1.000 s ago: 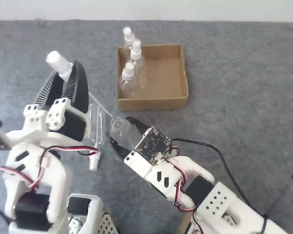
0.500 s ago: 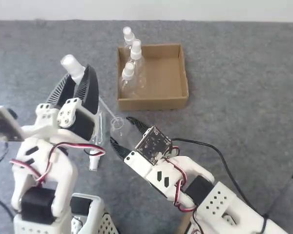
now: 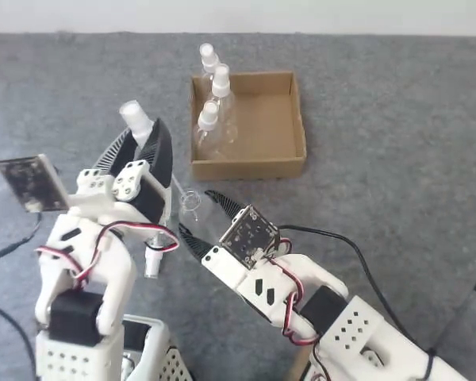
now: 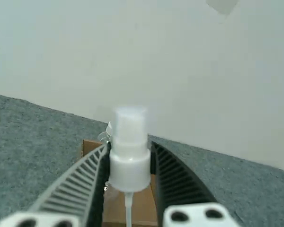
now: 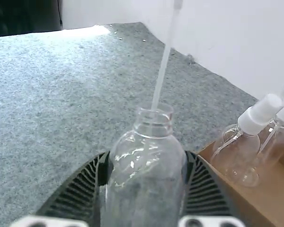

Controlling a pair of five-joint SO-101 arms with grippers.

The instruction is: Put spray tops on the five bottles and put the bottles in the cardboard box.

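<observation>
The left gripper is pinching a white spray top between its black ribbed fingers. The nozzle end pokes up past the fingertips and the thin clear dip tube hangs down from it. The tip of that tube sits in the open neck of a clear bottle. The cap itself is well above the mouth, so the top is not seated.

The right gripper is clamped on that bottle, one finger on each side of its body. The neck points up. Taking 12 o'clock as the far edge in the high view, the held spray top lies at about 11 o'clock from the bottle's mouth.

The cardboard box sits at roughly 1 o'clock from the held bottle, near it but not touching. Three capped bottles stand upright in a row along its 9 o'clock wall. The nearer two are clearly inside. The farthest is at the back corner, and I can't tell whether it is inside the wall.

At about 7 o'clock from the held bottle a small white piece lies on the grey carpet, partly hidden by the left arm.
</observation>
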